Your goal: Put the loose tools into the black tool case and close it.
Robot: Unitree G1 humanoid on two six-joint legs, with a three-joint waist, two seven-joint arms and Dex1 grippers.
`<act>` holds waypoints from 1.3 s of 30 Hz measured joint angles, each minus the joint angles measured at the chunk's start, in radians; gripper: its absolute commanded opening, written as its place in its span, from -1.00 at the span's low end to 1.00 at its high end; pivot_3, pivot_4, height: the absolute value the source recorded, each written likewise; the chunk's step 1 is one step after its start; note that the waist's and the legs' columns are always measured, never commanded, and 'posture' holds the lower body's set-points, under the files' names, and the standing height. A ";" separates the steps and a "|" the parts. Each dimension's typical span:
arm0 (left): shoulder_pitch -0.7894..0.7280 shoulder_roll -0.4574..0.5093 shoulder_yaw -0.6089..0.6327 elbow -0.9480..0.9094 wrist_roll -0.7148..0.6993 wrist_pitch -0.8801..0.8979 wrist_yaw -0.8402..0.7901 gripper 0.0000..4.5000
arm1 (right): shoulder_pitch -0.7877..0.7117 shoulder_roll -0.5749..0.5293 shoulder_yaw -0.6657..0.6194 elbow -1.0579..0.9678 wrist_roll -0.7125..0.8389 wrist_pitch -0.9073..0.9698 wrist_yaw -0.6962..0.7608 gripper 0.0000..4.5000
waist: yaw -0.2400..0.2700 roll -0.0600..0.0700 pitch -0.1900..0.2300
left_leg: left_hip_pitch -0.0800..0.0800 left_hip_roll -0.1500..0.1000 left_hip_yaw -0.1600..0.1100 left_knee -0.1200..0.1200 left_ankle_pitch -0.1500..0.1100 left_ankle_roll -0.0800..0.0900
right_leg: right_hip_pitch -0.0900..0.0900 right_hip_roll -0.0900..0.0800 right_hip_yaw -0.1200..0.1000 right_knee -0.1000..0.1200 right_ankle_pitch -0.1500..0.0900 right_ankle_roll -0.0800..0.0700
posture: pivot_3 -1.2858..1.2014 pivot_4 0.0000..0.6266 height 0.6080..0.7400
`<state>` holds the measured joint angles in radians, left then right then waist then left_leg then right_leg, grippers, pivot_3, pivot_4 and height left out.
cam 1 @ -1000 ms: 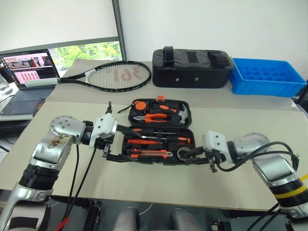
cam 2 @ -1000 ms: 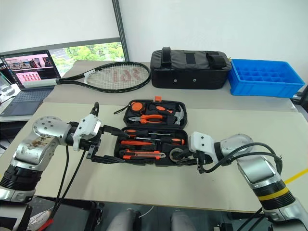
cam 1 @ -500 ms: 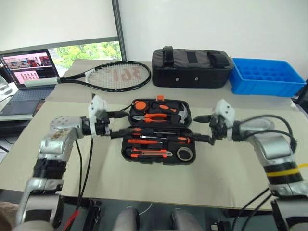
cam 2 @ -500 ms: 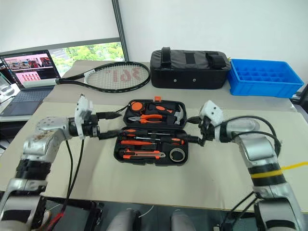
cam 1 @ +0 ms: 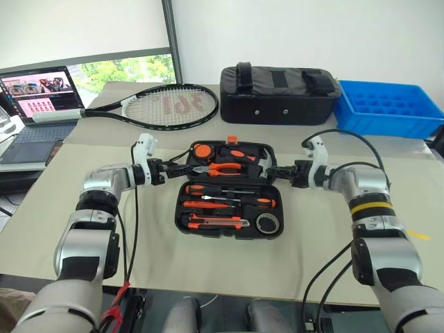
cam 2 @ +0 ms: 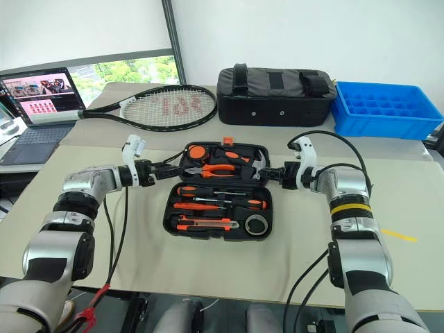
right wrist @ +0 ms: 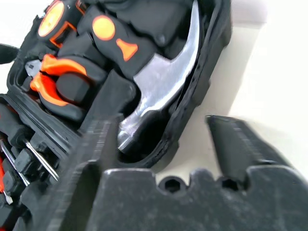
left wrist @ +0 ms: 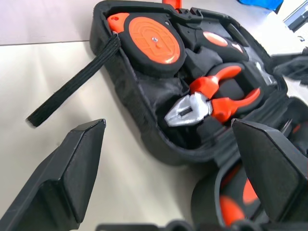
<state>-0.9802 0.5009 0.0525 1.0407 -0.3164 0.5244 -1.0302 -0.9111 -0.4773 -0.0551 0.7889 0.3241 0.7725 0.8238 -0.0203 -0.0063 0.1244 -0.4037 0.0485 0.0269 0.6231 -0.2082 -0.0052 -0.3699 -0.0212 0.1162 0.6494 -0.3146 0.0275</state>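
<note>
The black tool case (cam 1: 186,208) lies open at the table's middle, both halves flat. In its near half sit two orange-and-black screwdrivers (cam 1: 210,189), the utility knife (cam 1: 215,222) and the grey tape ring (cam 1: 266,223). The far half holds an orange tape measure (left wrist: 154,45), pliers (left wrist: 211,103) and a hammer (right wrist: 159,82). My left gripper (cam 1: 182,168) stands open at the far half's left edge, its fingers (left wrist: 72,163) on either side of that corner. My right gripper (cam 1: 270,170) is open at the far half's right edge, straddling the rim beside the hammer.
A tennis racket (cam 1: 170,107) lies at the back left, beside a laptop (cam 1: 35,97). A black fabric bag (cam 1: 281,87) and a blue tray (cam 1: 388,111) stand along the back. The tape measure's black strap (left wrist: 72,82) trails onto the table.
Both arms have reached forward from the case's near corners to the sides of its far half, with the wrists rolled. The right gripper's fingers opened wide, then narrowed.
</note>
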 measured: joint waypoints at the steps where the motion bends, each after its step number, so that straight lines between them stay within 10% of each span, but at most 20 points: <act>1: -0.006 -0.001 0.007 0.015 0.001 -0.001 0.003 1.00 | -0.007 0.002 -0.001 0.009 0.000 -0.007 -0.001 -0.39 | -0.002 0.000 0.000 | 0.000 0.000 0.000 0.000 0.000 0.000 | 0.000 0.000 0.000 0.000 0.000 0.000 | 0.03 -0.52 0.51; 5: -0.029 -0.017 0.030 0.076 0.005 -0.016 0.006 1.00 | -0.025 0.004 -0.013 0.034 -0.002 -0.025 0.001 -0.99 | -0.005 0.000 0.000 | 0.001 0.000 0.000 0.000 0.000 0.000 | 0.000 0.000 -0.001 0.000 0.000 0.000 | 0.03 -0.52 0.51; 11: -0.039 -0.044 0.039 0.111 0.024 -0.050 0.002 1.00 | -0.025 0.007 -0.022 0.034 0.003 -0.033 0.009 -0.99 | -0.013 0.000 0.000 | 0.000 0.000 -0.001 0.000 0.000 0.000 | 0.000 0.000 -0.001 0.000 0.000 0.000 | 0.03 -0.52 0.51; 24: -0.074 -0.056 0.125 0.165 0.035 -0.085 0.057 -0.95 | -0.003 -0.005 -0.027 0.000 0.003 -0.044 0.027 -1.00 | -0.017 0.000 0.000 | -0.001 -0.001 -0.004 0.000 0.000 0.000 | 0.000 -0.001 -0.004 0.006 0.000 0.000 | 0.03 -0.52 0.51; 39: 0.020 -0.057 0.101 0.022 0.085 -0.316 -0.059 -0.98 | 0.109 -0.027 -0.032 -0.115 -0.022 -0.288 0.103 -1.00 | -0.013 0.001 0.000 | -0.002 -0.001 -0.006 0.000 0.001 -0.001 | 0.000 -0.002 -0.009 0.007 0.000 0.000 | 0.03 -0.52 0.51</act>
<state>-0.9606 0.4444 0.1531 1.0632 -0.2317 0.2083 -1.0893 -0.8019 -0.5040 -0.0867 0.6742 0.3023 0.4845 0.9270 -0.0335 -0.0054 0.1242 -0.4054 0.0476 0.0210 0.6232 -0.2076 -0.0062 -0.3699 -0.0232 0.1075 0.6560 -0.3145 0.0277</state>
